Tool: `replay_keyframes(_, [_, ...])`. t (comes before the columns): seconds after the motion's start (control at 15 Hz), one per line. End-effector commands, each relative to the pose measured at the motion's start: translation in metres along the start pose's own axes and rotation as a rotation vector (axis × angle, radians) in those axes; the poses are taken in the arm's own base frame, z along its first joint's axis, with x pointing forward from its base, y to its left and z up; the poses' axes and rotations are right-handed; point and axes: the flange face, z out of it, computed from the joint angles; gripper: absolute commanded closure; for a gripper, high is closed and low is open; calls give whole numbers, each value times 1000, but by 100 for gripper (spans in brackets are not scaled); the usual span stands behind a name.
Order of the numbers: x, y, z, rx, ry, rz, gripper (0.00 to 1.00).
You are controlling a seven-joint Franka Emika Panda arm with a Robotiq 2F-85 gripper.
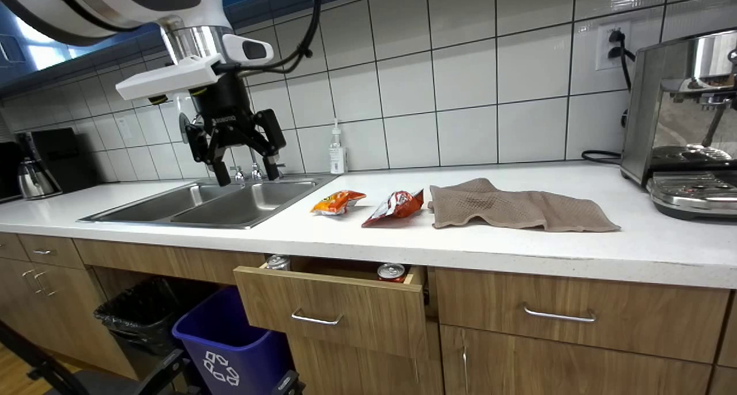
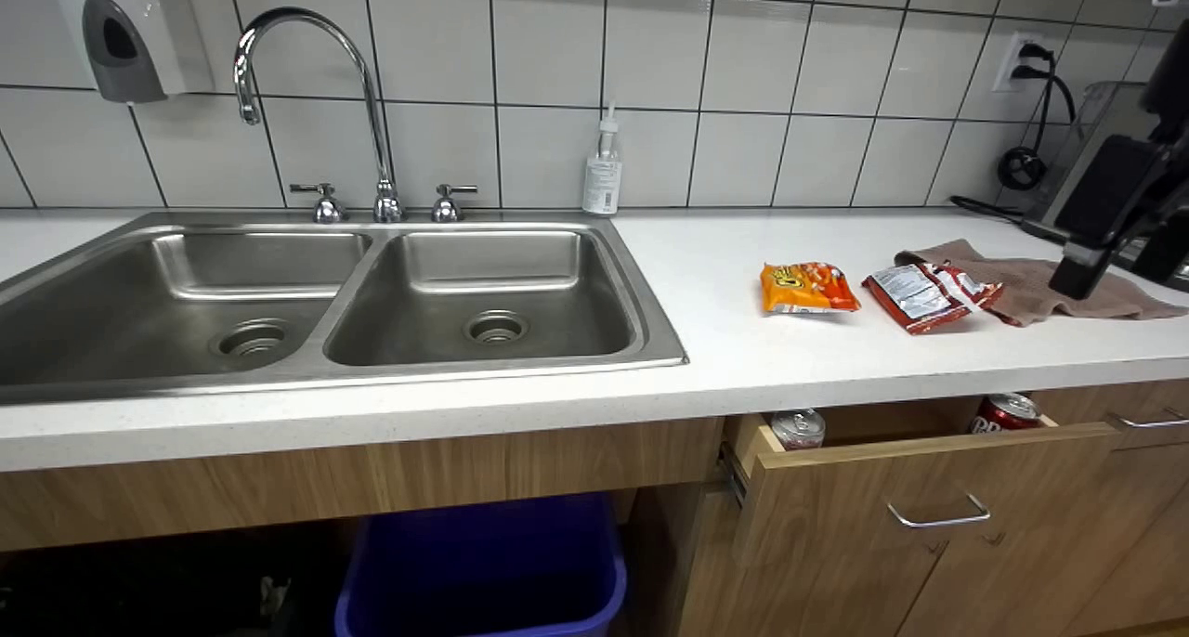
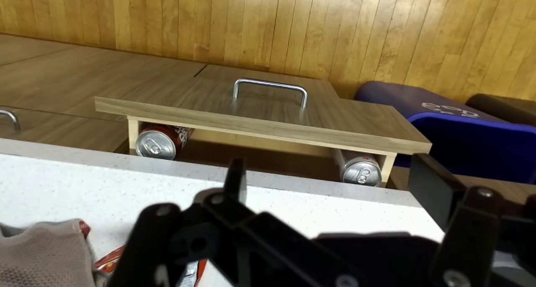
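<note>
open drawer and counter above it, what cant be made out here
Drawer, back part: hidden under the counter in all views.
Dark red can, lower part: behind the drawer's front in both exterior views.
Red bag: partly behind the gripper in the wrist view.
Towel: cut off by the wrist view's left edge.
Bottle label: unreadably small in both exterior views.

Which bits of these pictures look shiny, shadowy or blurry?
Wrist view: the gripper is dark and soft-edged, the wooden floor shows glare; in both exterior views, the sink has bright highlights; in an exterior view, the orange bag casts a faint shadow.
</note>
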Motion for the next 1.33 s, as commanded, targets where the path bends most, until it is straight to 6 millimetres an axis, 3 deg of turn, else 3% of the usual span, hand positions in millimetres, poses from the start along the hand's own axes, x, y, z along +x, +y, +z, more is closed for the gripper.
replay_keyframes(0.0, [-3,10,18,-28,-4,-7,0])
replay_keyframes(1.27, [17,32,121,-91,-19,-4,0])
